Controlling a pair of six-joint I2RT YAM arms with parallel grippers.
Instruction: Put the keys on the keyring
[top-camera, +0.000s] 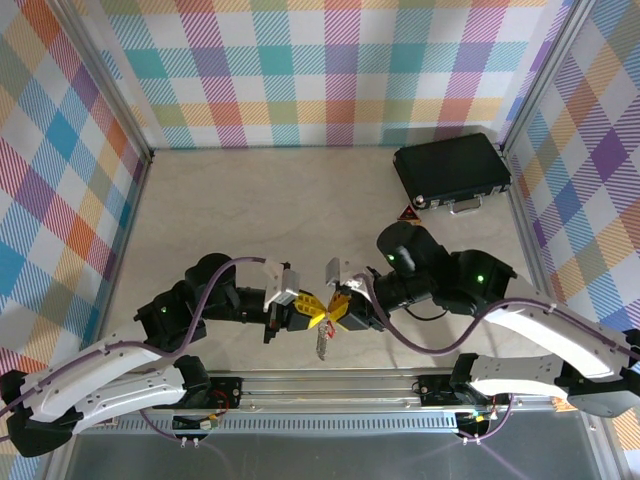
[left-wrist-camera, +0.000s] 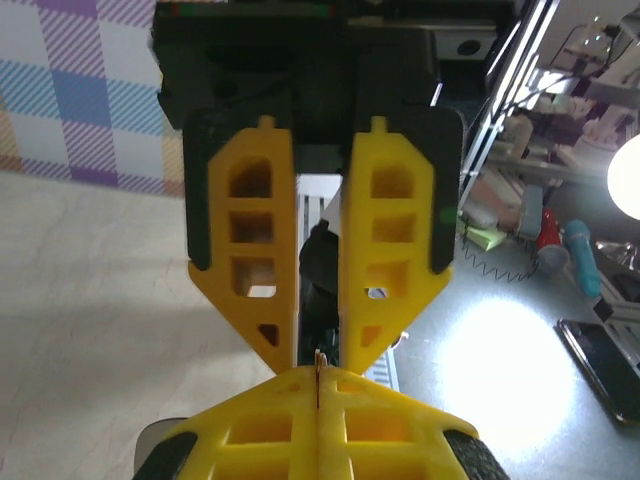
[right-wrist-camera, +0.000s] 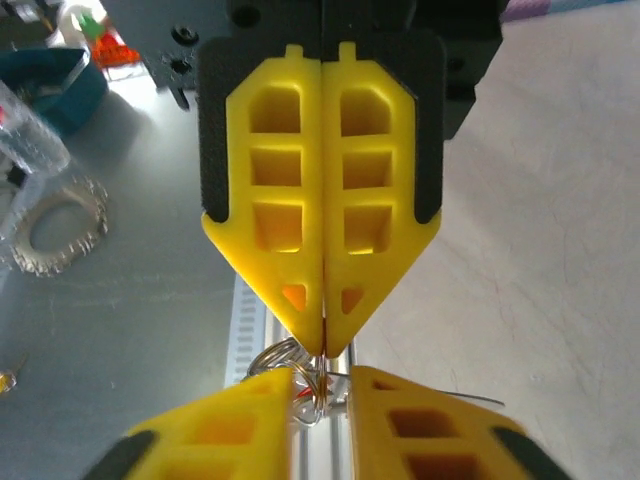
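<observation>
Left gripper (top-camera: 308, 312): high over the near tabletop (top-camera: 250, 210), tip to tip with its partner. Fingers (right-wrist-camera: 290, 250) pressed together, a thin reddish sliver in the seam at the tips.

Key (right-wrist-camera: 322, 340): taken to be that sliver, though too little is exposed to be sure. Tiny, light and rigid, with a smooth plastic head likely to slip or twist in a pinch. Best held flat across the head, leaving the blade and eye free.

Keyring (top-camera: 320, 345): hanging just below the meeting fingertips, jagged edge downward. Wire loops (right-wrist-camera: 283, 358) right at the left tips and reaching between the right ones. Thin, stiff, springy metal, light and apt to swing. Best gripped on the plain curved side near the opening, not on the beaded edge.

Right gripper (top-camera: 342, 305): facing the left. Fingers (left-wrist-camera: 390, 260) narrowly apart, with a clear gap and nothing clamped.

Block (top-camera: 407, 213): small, orange-brown, on the tabletop well behind the right gripper.

Case (top-camera: 452, 172): black, closed, in the far right corner, just beyond the block.
</observation>
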